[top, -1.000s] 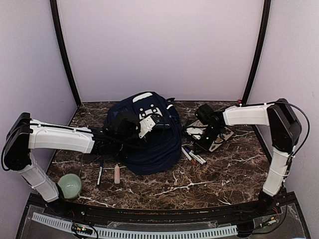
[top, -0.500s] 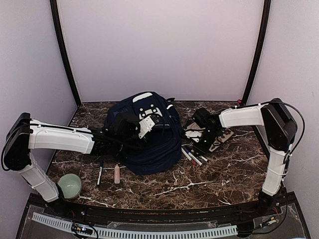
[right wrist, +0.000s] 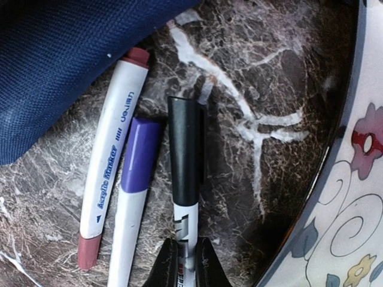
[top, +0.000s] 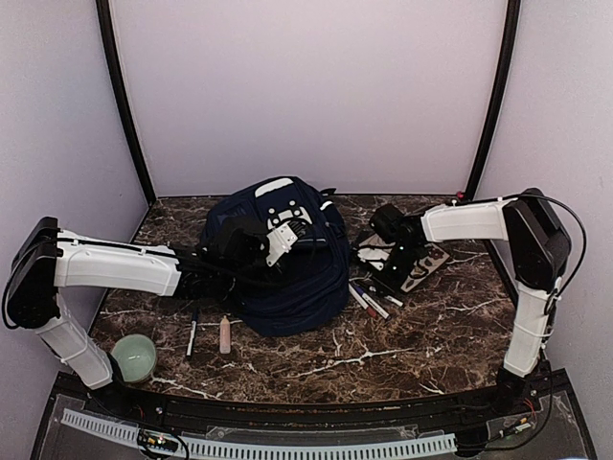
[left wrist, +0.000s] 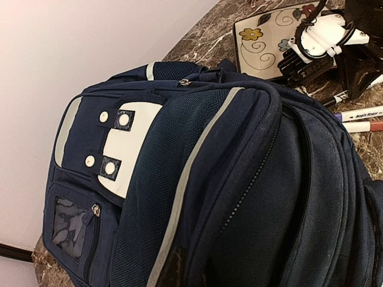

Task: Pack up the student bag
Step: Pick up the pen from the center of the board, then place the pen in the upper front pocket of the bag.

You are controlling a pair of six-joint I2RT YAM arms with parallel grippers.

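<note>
The student bag (top: 287,268), navy with white patches, lies in the middle of the table and fills the left wrist view (left wrist: 227,179). My left gripper (top: 245,247) rests on its upper left part; its fingers are buried in the fabric and hidden. My right gripper (right wrist: 187,270) is shut on the barrel of a black-capped marker (right wrist: 185,155) lying on the table just right of the bag. In the top view the right gripper (top: 393,276) is over the markers (top: 372,299). A red-capped acrylic marker (right wrist: 111,161) and a purple-capped marker (right wrist: 134,197) lie beside it.
A flowered plate (top: 426,264) lies right of the markers, with its edge in the right wrist view (right wrist: 353,197). A black pen (top: 192,335), a pinkish tube (top: 225,335) and a green cup (top: 134,356) sit at the front left. Walls enclose the table.
My right gripper has closed on the black-capped marker beside the bag. My left arm and the bag have not moved.
</note>
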